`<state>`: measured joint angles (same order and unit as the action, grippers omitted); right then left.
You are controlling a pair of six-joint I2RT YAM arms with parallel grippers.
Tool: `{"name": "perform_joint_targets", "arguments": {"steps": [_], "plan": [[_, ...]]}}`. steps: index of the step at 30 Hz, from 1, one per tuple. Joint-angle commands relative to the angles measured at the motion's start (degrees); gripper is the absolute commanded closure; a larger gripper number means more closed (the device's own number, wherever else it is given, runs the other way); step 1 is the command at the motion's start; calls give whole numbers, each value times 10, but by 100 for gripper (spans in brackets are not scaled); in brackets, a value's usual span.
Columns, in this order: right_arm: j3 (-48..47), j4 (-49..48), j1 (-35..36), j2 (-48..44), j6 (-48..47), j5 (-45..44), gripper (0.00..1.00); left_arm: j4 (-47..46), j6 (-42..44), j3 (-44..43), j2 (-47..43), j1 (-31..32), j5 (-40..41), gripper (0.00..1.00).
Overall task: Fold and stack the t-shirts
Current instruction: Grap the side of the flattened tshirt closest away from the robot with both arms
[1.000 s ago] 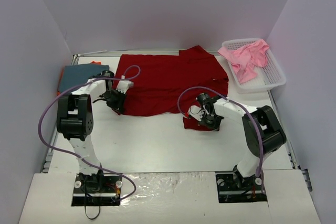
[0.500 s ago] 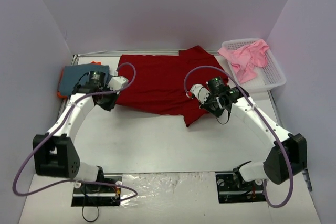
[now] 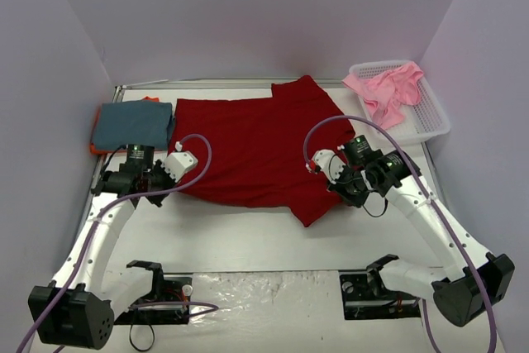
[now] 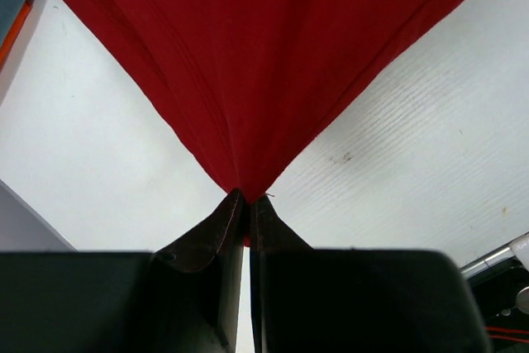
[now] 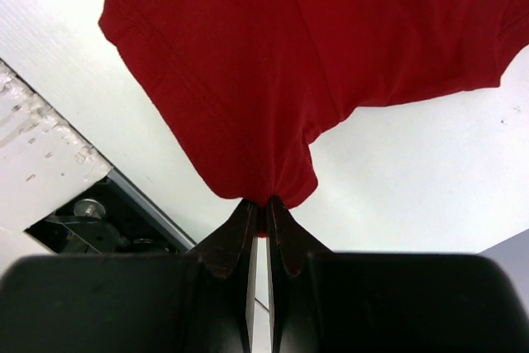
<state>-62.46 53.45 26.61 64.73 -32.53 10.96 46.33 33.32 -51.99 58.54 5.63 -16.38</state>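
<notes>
beyond the jaws of both wrist views the dark red cotton t-shirt (image 4: 248,64) runs off the top edge; an orange cloth (image 3: 149,98) hides beneath the folded teal-blue t-shirt (image 3: 132,124), only slivers showing

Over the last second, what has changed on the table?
Both arms swung outward, each gripper staying pinched on the red shirt: the left gripper went left, the right gripper right, pulling the cloth wider and flatter. The folded blue shirt and the pink shirt in the basket stayed put.
</notes>
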Motion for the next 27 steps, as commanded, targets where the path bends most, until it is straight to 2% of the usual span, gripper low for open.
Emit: {"name": "perform_joint_targets", "arguments": {"steps": [1, 14, 20, 27], "plan": [[-19, 45, -3, -2, 5, 13, 100, 25, 25, 5, -18, 3, 6, 98], [-135, -10, -6, 94, -16, -64, 100, -31, -10, -9, 24, 3, 19, 98], [-182, -48, -27, 193, -35, -52, 100, -77, -37, -34, 52, 2, 46, 98], [-298, -63, -62, 324, -59, -38, 100, -90, -21, -74, 121, -6, 63, 98]]}}
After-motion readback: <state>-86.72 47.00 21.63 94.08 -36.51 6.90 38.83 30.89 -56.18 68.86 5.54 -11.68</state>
